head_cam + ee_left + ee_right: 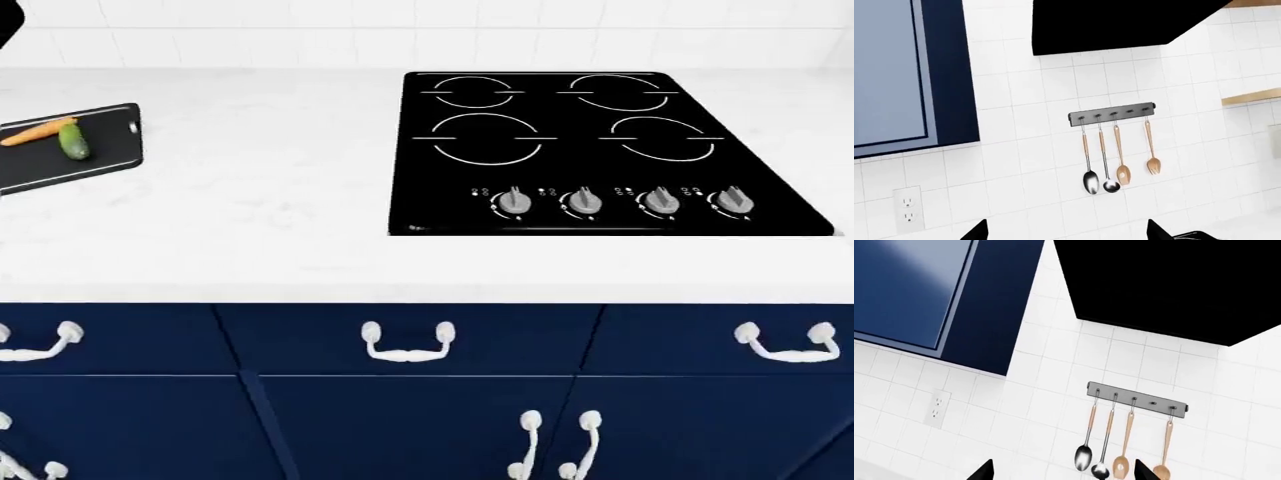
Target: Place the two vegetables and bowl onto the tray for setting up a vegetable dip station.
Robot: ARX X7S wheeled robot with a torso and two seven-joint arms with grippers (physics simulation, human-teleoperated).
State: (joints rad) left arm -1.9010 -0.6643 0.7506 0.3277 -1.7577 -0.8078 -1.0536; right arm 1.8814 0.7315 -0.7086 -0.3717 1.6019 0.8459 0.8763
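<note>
A carrot (38,131) and a cucumber (74,141) lie touching on a black tray (94,150) at the white counter's (240,220) far left. Both wrist views show wide-spread fingertips (977,231) facing a tiled wall (1034,150).

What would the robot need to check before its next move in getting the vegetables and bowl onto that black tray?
1. Carrot on the tray: ok, it lies on it.
2. Cucumber on the tray: ok, beside the carrot.
3. Bowl found: not ok, no view shows it.
4. Tray fully in sight: not ok, the head view's left edge cuts it off.
5. Left gripper free: ok, open, nothing between its fingertips, facing the wall.
6. Right gripper free: ok, open and empty too.
</note>
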